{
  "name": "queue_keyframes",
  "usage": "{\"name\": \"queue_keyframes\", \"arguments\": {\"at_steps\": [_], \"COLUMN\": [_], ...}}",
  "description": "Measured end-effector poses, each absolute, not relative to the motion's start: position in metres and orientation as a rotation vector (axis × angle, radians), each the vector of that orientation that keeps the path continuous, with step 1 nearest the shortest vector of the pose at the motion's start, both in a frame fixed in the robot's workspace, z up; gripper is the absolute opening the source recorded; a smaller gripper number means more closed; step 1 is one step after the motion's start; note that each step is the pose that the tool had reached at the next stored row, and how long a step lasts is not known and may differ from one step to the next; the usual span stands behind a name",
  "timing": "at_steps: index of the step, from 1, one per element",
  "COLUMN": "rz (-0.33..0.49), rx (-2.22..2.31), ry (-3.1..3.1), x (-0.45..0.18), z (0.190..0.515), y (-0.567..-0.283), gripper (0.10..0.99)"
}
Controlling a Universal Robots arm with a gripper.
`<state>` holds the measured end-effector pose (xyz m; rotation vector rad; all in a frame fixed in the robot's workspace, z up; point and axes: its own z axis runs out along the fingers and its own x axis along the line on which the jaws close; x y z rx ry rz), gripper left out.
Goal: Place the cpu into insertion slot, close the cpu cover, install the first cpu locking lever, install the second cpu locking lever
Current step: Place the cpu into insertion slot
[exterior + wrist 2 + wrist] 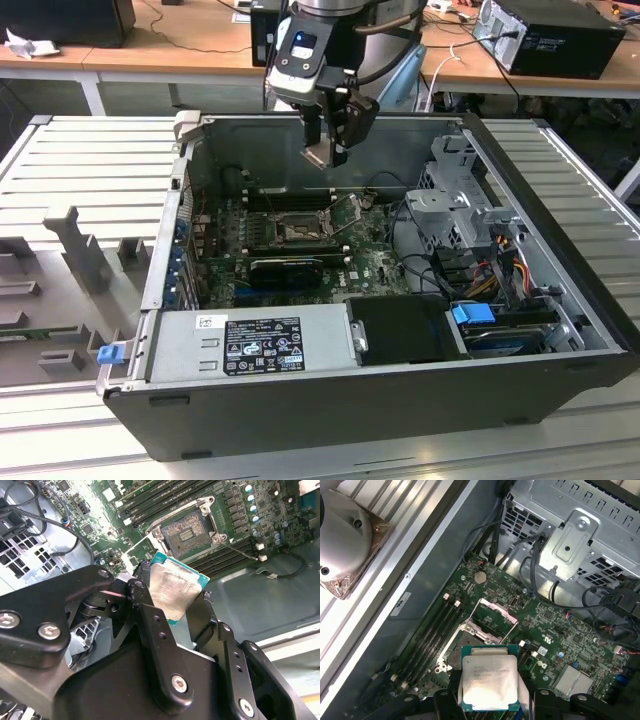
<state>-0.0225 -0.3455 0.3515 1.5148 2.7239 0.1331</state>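
My gripper point(322, 152) hangs above the open computer case, shut on the cpu point(317, 157) by two opposite edges. In both wrist views the cpu point(172, 590) point(488, 682) is a pale silvery square on a green board, held between the black fingers point(147, 605). The insertion slot point(298, 232) point(189, 530) lies open and bare on the motherboard below, apart from the chip. In the first wrist view the cpu hides part of the slot point(454, 652). The cpu cover point(494, 614) is flipped up beside the slot. A thin locking lever point(240, 550) sticks out from the slot's corner.
Long black memory slots point(165, 500) run on both sides of the socket. A metal drive cage point(455, 200) with cables stands at the exterior view's right, and a power supply point(260, 345) at the near wall. The case walls point(400, 130) surround the board.
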Motion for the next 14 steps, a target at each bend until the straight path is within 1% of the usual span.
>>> {"name": "queue_keyframes", "arguments": {"at_steps": [14], "rz": [0.130], "rx": [1.630], "ry": [2.653], "x": [-0.0225], "z": [0.3495], "y": [-0.3455], "gripper": [0.529]}}
